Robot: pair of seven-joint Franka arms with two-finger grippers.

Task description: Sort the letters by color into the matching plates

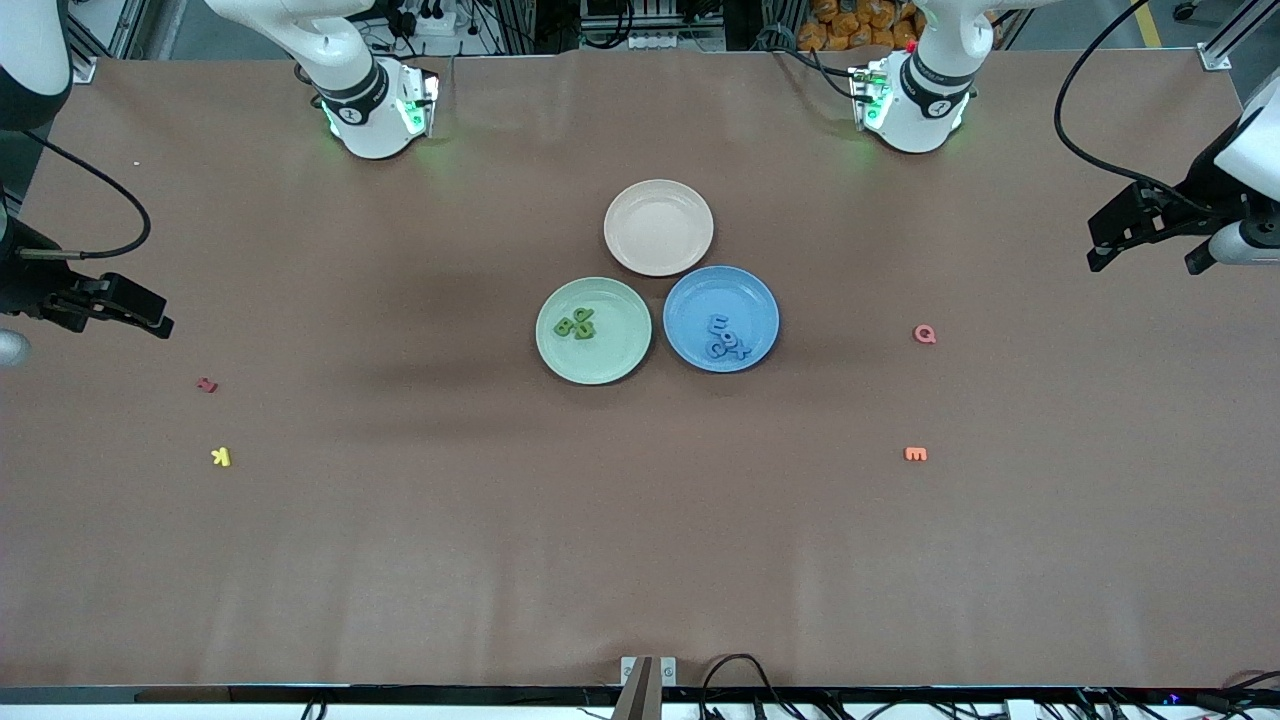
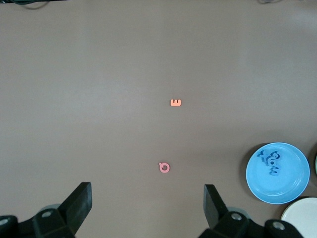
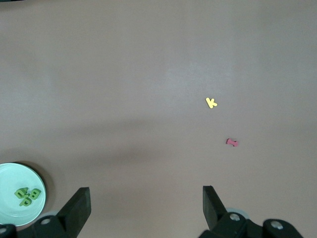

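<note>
Several green letters [image 1: 576, 323] lie in the pale green plate [image 1: 612, 360] at the table's middle. Beside it, toward the left arm's end, the blue plate [image 1: 700, 290] holds several blue letters [image 1: 727, 337]. My left gripper [image 1: 1143, 255] hangs open and empty over its end of the table; in its wrist view [image 2: 147, 198] the blue plate [image 2: 292, 191] and its letters [image 2: 271, 161] show. My right gripper [image 1: 120, 318] is open and empty over the other end; its wrist view [image 3: 146, 198] catches the green plate [image 3: 10, 208] with its letters [image 3: 27, 194].
An empty beige plate [image 1: 659, 228] sits farther from the front camera than the two coloured plates. A pink Q [image 1: 925, 334] and an orange E [image 1: 915, 454] lie toward the left arm's end. A red letter [image 1: 207, 385] and a yellow K [image 1: 221, 457] lie toward the right arm's end.
</note>
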